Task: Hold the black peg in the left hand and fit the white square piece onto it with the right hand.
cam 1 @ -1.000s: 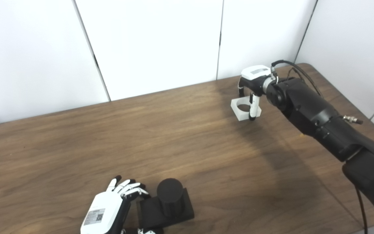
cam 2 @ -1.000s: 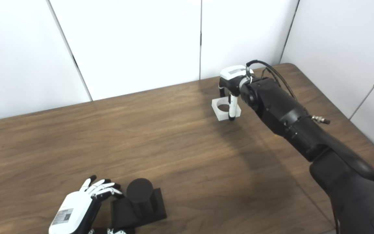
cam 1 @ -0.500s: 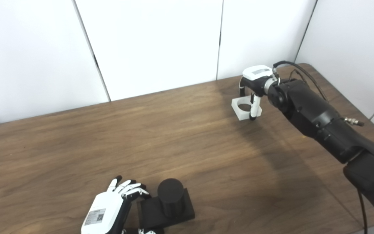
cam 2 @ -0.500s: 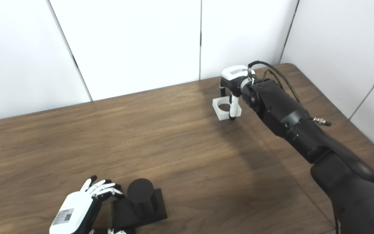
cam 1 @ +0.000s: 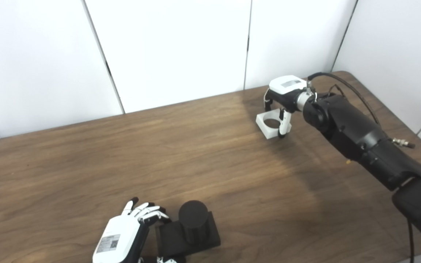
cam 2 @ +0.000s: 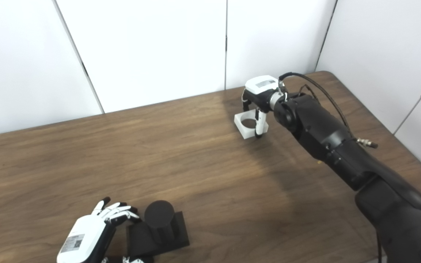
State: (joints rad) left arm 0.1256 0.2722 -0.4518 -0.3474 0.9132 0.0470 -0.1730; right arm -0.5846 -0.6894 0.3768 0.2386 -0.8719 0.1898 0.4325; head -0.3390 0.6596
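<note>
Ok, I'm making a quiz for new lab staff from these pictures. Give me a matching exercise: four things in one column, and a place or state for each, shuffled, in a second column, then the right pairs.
Column one:
1. white square piece
2. black peg
3. left hand
4. right hand

Column two:
A. upright on a black square base, near edge of the table
B. fingers around the white piece, far right of the table
C. far side of the table, round hole facing up
D. at the base's left side, fingers spread

Pairs: 1-C, 2-A, 3-D, 4-B
</note>
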